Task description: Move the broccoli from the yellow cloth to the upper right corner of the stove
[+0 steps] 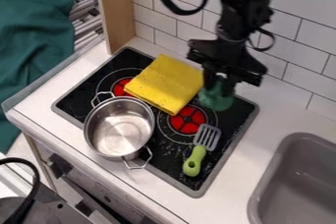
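The gripper [220, 86] hangs over the right part of the stove's back edge, its fingers pointing down and closed around the green broccoli [216, 101]. The broccoli's upper part is partly hidden by the fingers, and its lower part is low over the black stove top [234, 120], near the upper right corner. Whether it touches the surface I cannot tell. To the left, the folded yellow cloth [166, 83] lies across the back of the stove, with nothing on top of it.
A metal pot [119, 128] with two handles stands at the stove's front left. Right of it, a green-handled slotted spatula [199, 152] lies on the stove. A grey sink [298, 179] is at the lower right, and a tiled wall [298, 53] rises behind.
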{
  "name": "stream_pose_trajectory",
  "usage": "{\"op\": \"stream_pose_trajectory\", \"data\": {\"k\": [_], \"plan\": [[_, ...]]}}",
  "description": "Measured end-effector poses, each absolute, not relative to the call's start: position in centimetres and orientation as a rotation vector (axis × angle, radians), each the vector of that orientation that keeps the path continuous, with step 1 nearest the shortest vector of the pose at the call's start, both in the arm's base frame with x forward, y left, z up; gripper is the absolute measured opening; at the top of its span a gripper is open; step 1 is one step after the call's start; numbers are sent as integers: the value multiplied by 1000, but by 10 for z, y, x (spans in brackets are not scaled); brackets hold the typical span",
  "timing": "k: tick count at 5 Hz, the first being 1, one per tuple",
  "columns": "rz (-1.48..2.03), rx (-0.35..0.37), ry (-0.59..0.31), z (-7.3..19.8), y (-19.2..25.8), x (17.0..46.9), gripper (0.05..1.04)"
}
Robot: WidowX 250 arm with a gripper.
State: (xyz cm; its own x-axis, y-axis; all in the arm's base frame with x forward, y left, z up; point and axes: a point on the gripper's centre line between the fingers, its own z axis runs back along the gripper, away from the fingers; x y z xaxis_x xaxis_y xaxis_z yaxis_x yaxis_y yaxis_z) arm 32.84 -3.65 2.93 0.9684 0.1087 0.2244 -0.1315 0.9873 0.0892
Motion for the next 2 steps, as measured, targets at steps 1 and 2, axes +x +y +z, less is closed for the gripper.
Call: {"op": "stream_pose_trajectory", "data": {"k": [1,2], "plan": [[87,112,-205,27,-50,336,280],[73,102,-181,16,-55,344,280]]}}
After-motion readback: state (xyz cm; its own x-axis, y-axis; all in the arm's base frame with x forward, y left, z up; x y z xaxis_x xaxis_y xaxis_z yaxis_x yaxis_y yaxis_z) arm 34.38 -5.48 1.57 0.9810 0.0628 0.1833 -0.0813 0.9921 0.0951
